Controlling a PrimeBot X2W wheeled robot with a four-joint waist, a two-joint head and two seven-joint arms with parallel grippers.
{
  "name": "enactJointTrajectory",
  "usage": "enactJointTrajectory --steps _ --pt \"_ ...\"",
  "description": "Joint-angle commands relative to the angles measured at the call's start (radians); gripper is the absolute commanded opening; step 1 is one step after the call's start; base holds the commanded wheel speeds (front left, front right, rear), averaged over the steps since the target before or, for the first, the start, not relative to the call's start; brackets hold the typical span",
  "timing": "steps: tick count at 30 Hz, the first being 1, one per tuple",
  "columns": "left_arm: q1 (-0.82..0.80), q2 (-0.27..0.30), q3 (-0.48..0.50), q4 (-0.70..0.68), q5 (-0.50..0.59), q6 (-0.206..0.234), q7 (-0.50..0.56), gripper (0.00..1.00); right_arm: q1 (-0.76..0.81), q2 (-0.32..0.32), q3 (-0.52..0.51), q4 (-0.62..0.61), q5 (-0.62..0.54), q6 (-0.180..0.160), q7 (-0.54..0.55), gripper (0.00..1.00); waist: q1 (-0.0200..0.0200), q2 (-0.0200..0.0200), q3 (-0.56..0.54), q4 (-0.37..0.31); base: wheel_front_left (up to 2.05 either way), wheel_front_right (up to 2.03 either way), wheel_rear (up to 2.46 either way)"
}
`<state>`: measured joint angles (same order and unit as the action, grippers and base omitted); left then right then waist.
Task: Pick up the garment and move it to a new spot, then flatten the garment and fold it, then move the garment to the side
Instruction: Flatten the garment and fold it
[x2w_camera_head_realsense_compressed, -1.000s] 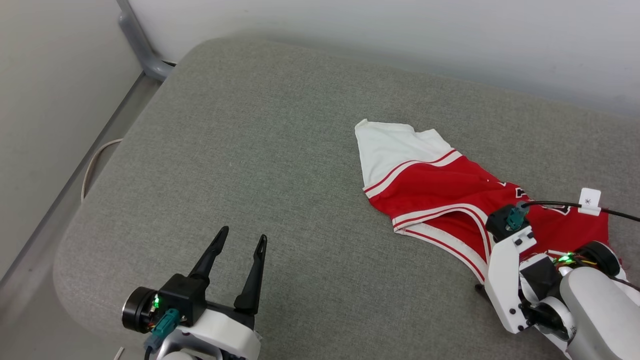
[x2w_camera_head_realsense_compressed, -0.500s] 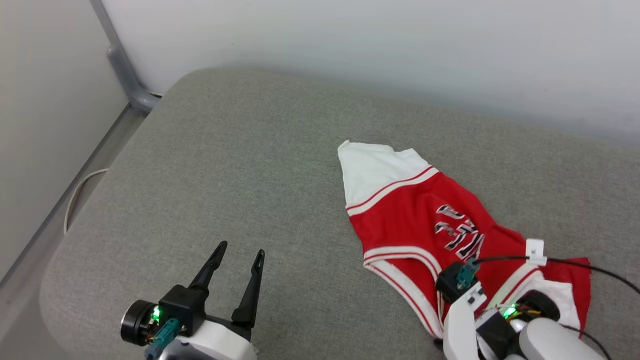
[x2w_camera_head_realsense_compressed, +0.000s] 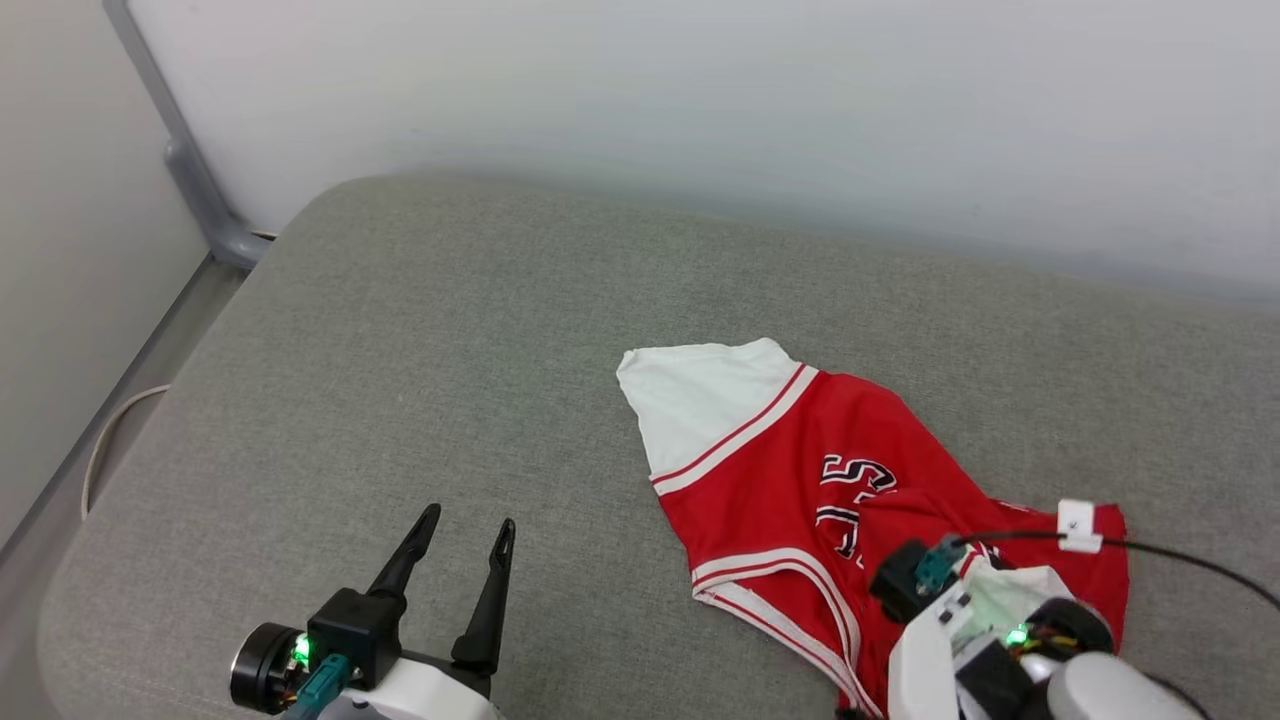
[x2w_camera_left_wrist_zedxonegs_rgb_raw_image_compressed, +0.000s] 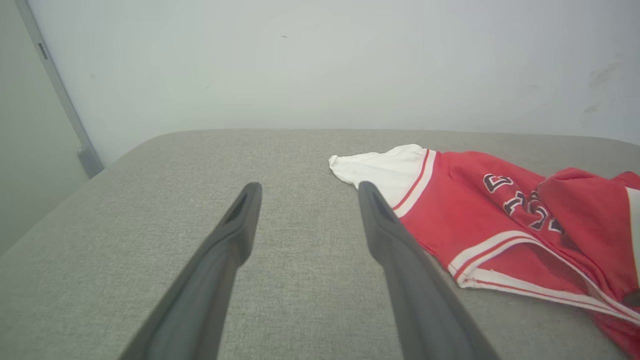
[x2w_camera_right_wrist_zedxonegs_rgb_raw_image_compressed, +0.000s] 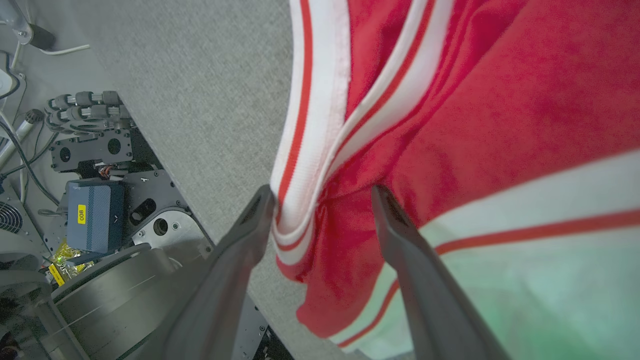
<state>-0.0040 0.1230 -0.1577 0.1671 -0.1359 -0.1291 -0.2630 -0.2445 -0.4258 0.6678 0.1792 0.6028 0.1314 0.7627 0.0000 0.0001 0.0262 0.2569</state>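
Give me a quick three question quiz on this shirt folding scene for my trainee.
1. True or false: the left gripper touches the garment.
2. What lies between the right gripper's fingers? A: the garment's striped trim and red cloth. B: a sock. C: a bottle.
3. Fill in: the sleeve nearest the left gripper is ___ in colour.
Key: 1 false; 2 A; 3 white.

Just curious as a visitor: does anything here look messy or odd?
The red jersey T-shirt with white sleeves lies rumpled on the grey fabric cushion: a red flap covers part of its dark lettering, and its striped trim bunches inside the open right gripper.
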Motion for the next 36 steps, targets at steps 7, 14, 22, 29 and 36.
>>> enactJointTrajectory --steps 7,14,22,29,36 --pt "0.001 -0.001 0.001 0.004 0.006 -0.001 -0.003 1.0 -0.095 -0.096 -0.159 -0.132 0.068 -0.001 0.153 1.0 0.0 -0.0001 0.001 -0.016 0.0 0.0 0.0" --pt "-0.026 -0.005 -0.019 0.002 -0.001 -0.002 -0.003 1.0 -0.134 -0.169 -0.323 -0.101 0.016 -0.001 0.312 1.0 0.0 -0.0001 0.055 0.007 0.0 0.0 0.0" --pt "-0.06 0.0 -0.038 0.001 -0.015 -0.002 -0.003 1.0 -0.087 -0.151 -0.426 0.024 -0.08 -0.001 0.324 1.0 0.0 -0.0001 0.123 0.056 0.0 0.0 0.0" --pt "-0.086 0.006 -0.048 -0.006 -0.021 -0.002 -0.003 1.0 -0.06 -0.117 -0.457 0.121 -0.131 -0.001 0.297 1.0 0.0 -0.0001 0.177 0.081 0.0 0.0 0.0" --pt "-0.108 0.006 -0.056 -0.01 -0.025 -0.002 -0.003 1.0 -0.063 -0.103 -0.451 0.193 -0.144 -0.002 0.285 0.0 0.0 -0.0001 0.212 0.093 0.0 0.0 0.0"
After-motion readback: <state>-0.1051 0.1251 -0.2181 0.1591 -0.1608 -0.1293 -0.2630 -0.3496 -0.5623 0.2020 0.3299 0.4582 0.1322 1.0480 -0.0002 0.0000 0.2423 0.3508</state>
